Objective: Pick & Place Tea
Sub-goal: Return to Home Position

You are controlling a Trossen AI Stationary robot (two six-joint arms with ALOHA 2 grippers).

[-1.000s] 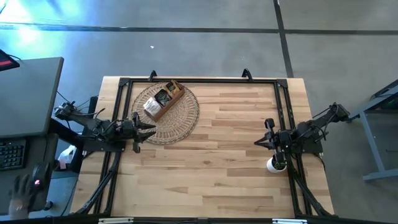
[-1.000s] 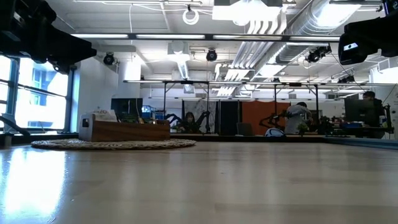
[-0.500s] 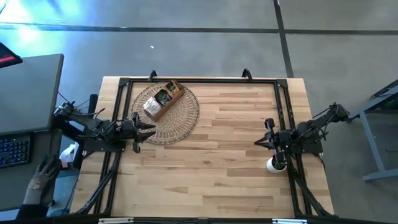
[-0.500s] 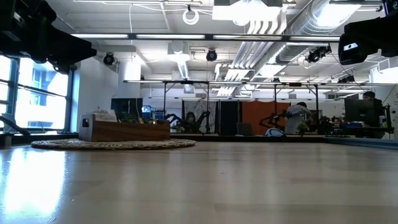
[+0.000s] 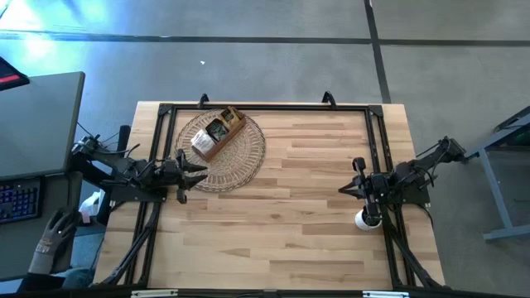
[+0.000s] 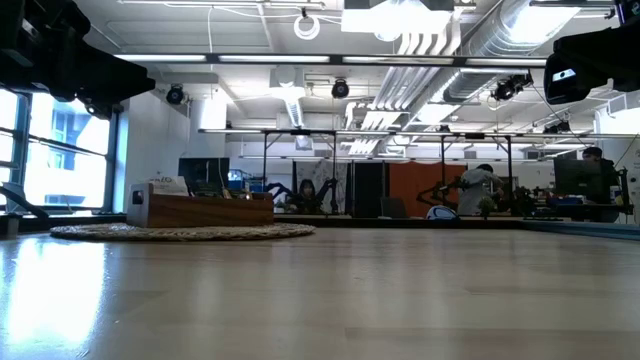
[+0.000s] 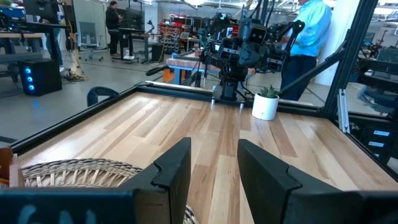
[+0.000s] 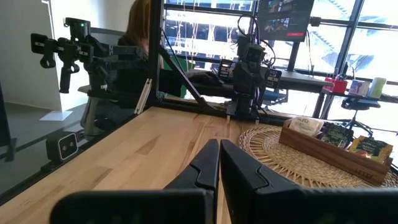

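Person's hand [image 5: 51,240] elsewhere now; left gripper [image 5: 201,172] ajar, seemingly empty.

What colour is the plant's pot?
The pot is white; best seen in left wrist view.

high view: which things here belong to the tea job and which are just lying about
Job:
tea sachets, in the wooden box
left gripper, open, at the edge of the woven mat
right gripper, shut, at the table's right side

Lying about:
woven mat, under the box
white plant pot, beside the right gripper
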